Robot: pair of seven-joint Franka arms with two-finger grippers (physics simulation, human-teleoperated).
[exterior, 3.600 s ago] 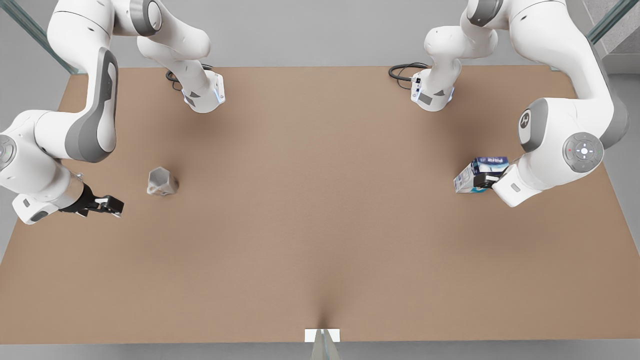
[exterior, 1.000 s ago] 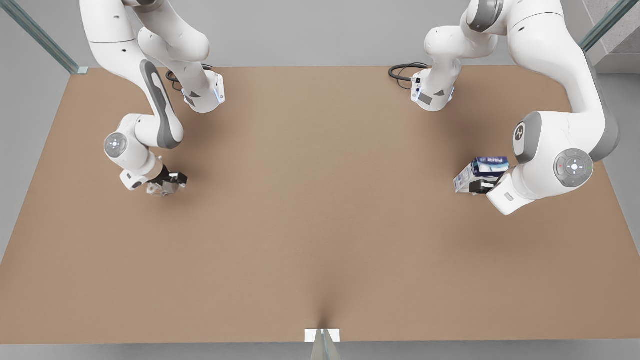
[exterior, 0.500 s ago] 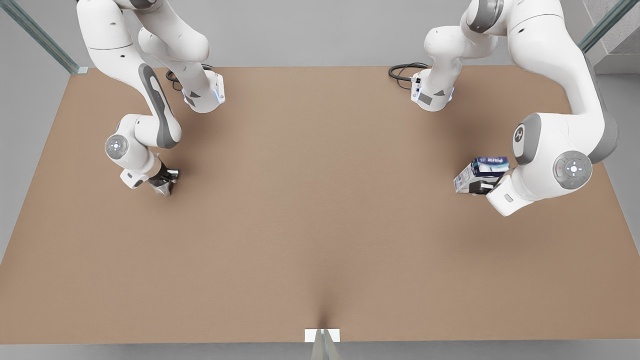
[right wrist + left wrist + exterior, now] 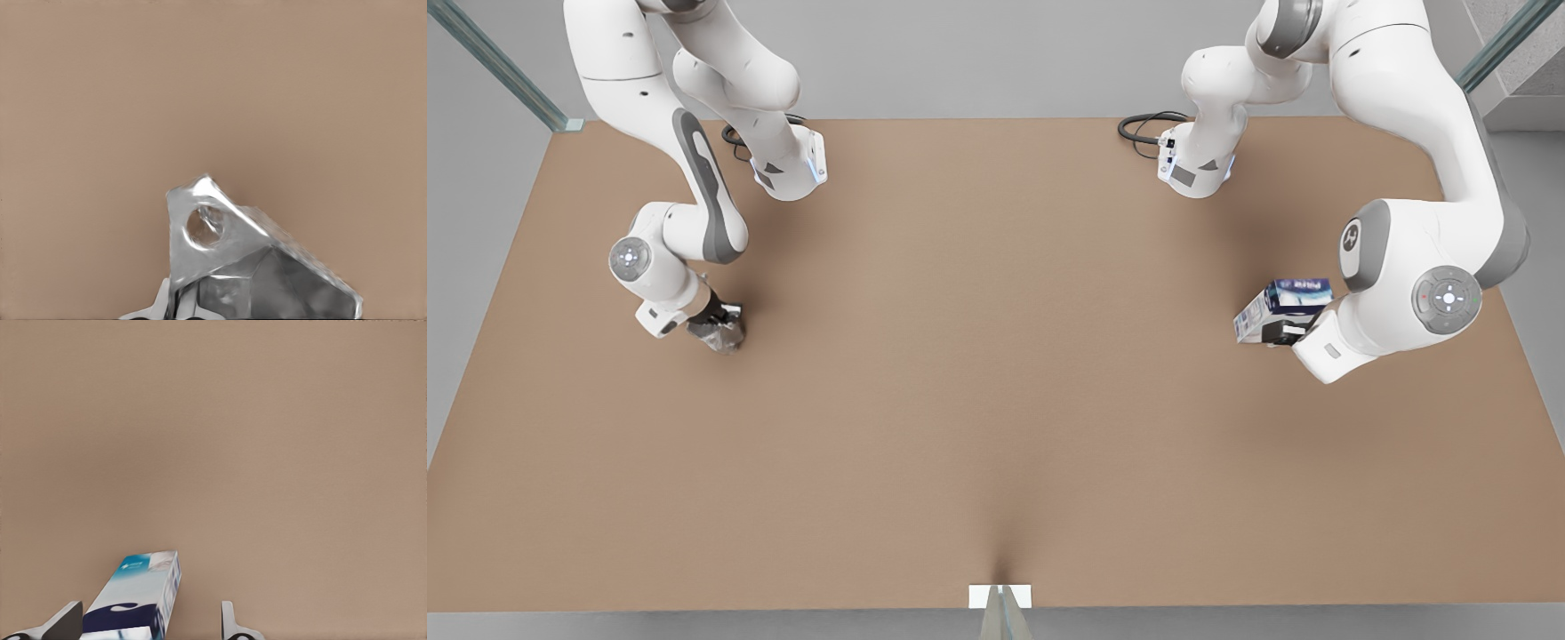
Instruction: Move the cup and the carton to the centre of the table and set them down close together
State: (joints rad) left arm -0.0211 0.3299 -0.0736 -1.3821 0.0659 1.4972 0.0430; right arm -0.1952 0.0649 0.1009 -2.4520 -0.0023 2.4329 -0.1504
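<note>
The silvery faceted cup (image 4: pixel 720 338) sits on the tan table (image 4: pixel 996 356) at the front view's left. My right gripper (image 4: pixel 719 322) comes down on it and is shut on it. In the right wrist view the cup (image 4: pixel 253 267) leans over, with a pale finger (image 4: pixel 159 305) against its side. At the front view's right the white and blue carton (image 4: pixel 1285 298) lies on the table. My left gripper (image 4: pixel 1282 333) is open around it. The left wrist view has the carton (image 4: pixel 137 597) between the left gripper's (image 4: pixel 148 621) fingers, close against one and apart from the other.
Both arm bases stand at the table's back edge, one (image 4: pixel 791 169) at the front view's left and one (image 4: pixel 1196 169) at its right, each with a black cable (image 4: pixel 1143 129) beside it. A small white marker (image 4: pixel 1000 596) sits at the front edge.
My right arm swung in from the table's edge to the cup and its fingers closed on it; the cup now leans slightly. The left gripper and carton have barely moved.
</note>
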